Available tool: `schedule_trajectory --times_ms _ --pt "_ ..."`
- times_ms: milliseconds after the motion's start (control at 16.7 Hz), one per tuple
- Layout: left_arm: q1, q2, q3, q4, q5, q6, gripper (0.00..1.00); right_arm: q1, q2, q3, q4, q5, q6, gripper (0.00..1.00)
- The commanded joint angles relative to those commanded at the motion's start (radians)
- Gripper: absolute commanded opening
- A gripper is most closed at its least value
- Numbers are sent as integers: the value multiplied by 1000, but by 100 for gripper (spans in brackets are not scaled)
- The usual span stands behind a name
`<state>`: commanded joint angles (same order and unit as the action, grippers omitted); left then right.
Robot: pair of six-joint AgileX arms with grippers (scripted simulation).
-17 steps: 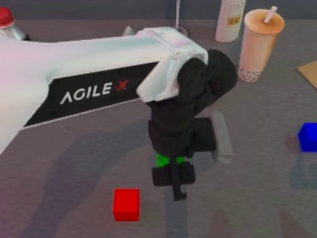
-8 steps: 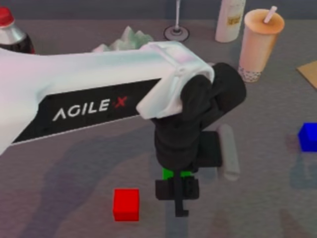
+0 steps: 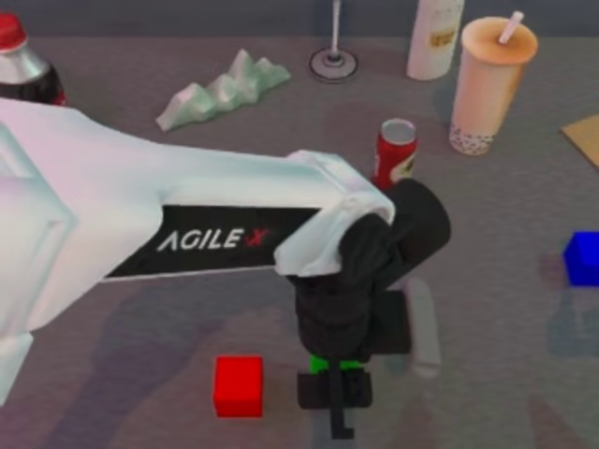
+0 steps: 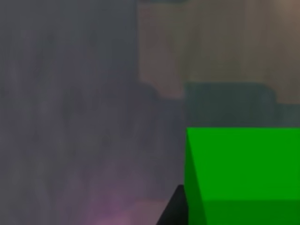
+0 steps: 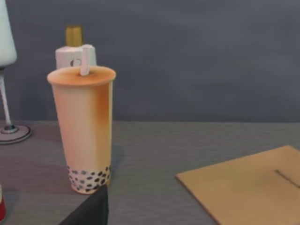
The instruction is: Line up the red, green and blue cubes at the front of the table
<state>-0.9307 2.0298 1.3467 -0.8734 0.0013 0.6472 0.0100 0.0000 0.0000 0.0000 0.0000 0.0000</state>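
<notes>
The left tool (image 3: 334,398) grips the green cube (image 3: 333,363) low over the tabletop (image 3: 140,374), just right of the red cube (image 3: 238,384). Set it level with the red one, squarely, before releasing.

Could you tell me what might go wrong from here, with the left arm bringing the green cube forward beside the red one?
1. The green cube is almost hidden under the left gripper, so its grip is hard to judge; it might slip or land crooked.
2. It sits close to the red cube, so lowering it could nudge that cube out of line.
3. The soda can stands just behind the arm; a swing back might topple it.
</notes>
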Motion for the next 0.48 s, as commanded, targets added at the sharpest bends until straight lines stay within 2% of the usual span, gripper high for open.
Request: schedule_trajectory --times_ms 180,480 --pt "0 0 0 0 0 0 0 0 0 0 0 0 0 100" --pt "0 0 0 0 0 0 38 0 0 0 0 0 0 100"
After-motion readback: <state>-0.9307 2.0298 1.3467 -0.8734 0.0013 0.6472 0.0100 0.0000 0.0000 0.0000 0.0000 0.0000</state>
